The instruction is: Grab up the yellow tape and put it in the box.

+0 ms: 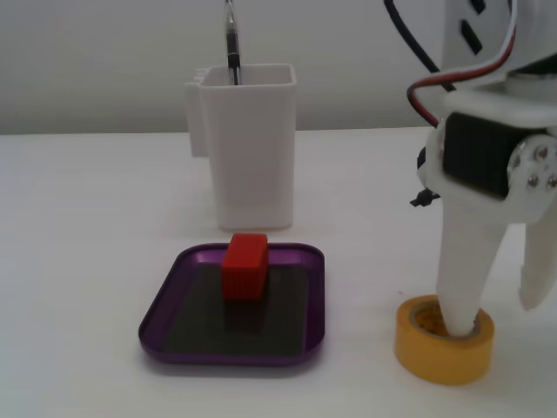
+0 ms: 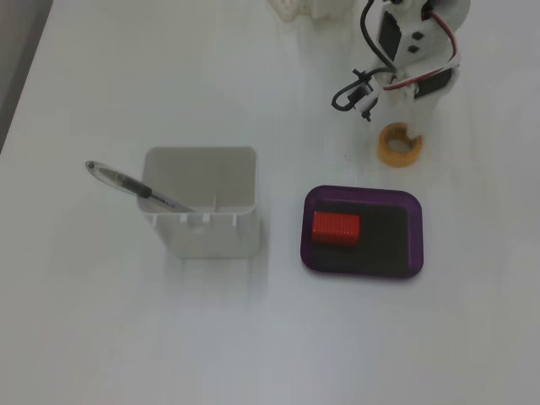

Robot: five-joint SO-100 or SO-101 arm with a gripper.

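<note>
Yellow tape (image 1: 444, 348) looks light and stiff, a smooth ring, so the best place to pinch it is across its wall, one finger inside the hole and one outside. It sits on the white table (image 1: 78, 261), just right of the purple box (image 1: 165, 326) in that fixed view. The pincer (image 1: 496, 318) is open, with one finger down in the hole and the other outside the ring.

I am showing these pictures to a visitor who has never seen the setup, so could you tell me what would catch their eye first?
Probably the white gripper at the right of the low fixed view, one finger dipped into the core of the yellow tape. Next, the red cube in the purple tray, in front of the tall white container holding a pen.
</note>
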